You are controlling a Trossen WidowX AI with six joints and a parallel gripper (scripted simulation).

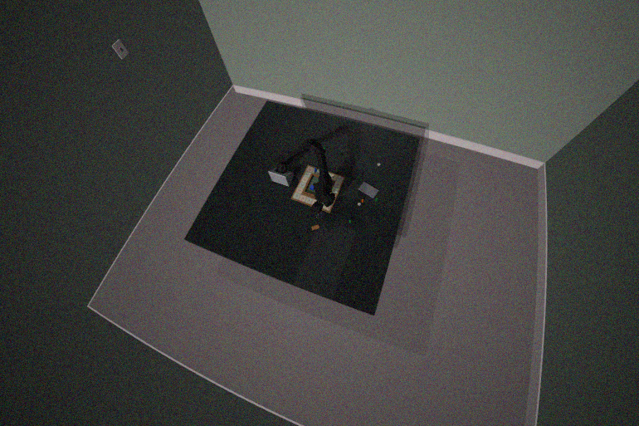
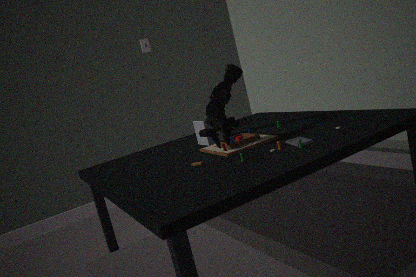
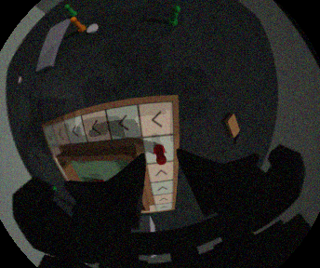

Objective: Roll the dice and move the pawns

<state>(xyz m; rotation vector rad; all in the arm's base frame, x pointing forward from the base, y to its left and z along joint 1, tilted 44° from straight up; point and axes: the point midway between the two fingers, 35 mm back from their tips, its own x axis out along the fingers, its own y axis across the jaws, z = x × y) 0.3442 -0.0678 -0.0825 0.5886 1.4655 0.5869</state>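
Tool (image 1: 319,206) (image 2: 223,145) (image 3: 160,154) open, red pawn (image 2: 224,147) (image 3: 160,154), arrow-marked board (image 1: 300,194) (image 2: 212,149) (image 3: 150,127)

Brown-walled tray (image 1: 308,194) (image 2: 250,139) (image 3: 98,149) with green floor, red die (image 2: 238,138) and blue die (image 1: 311,187) (image 2: 231,140) inside, red pawn (image 2: 224,147) (image 3: 159,154) upright just outside one corner, small blue pawn (image 1: 315,170) (image 2: 248,130) beyond it.

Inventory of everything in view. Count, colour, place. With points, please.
Table (image 1: 278,251) (image 2: 134,183) (image 3: 214,56): 1, black, on floor (image 1: 257,317) (image 2: 67,233)
Board (image 1: 300,193) (image 2: 215,152) (image 3: 155,112): 1, pale squares, on table
Tray (image 1: 304,188) (image 2: 252,138) (image 3: 98,149): 1, brown/green, mid-board
Dice: 2, red (image 2: 239,138), blue (image 1: 311,187) (image 2: 232,140), in tray
Red pawn (image 2: 224,147) (image 3: 160,154): 1, on board
Blue pawn (image 1: 315,170) (image 2: 248,130): 1, on board
Green pawns (image 1: 376,198) (image 2: 241,157) (image 3: 175,16): 3, table
Orange pawn (image 1: 362,200) (image 2: 278,145) (image 3: 78,24): 1, table
Discs (image 1: 378,164) (image 2: 337,127) (image 3: 92,28): 2, white, table
Slab (image 1: 368,189) (image 2: 295,141) (image 3: 53,46): 1, grey, table
Block (image 1: 315,227) (image 2: 196,163) (image 3: 233,126): 1, orange-brown, table
Panel (image 1: 280,177) (image 2: 199,133): 1, white, beside board
Plate (image 1: 119,49) (image 2: 142,47): 1, pale, wall
Arm (image 1: 323,165) (image 2: 220,99): 1, black, over board
Pincer (image 1: 319,205) (image 2: 223,144) (image 3: 160,154): 1, black, open at red pawn
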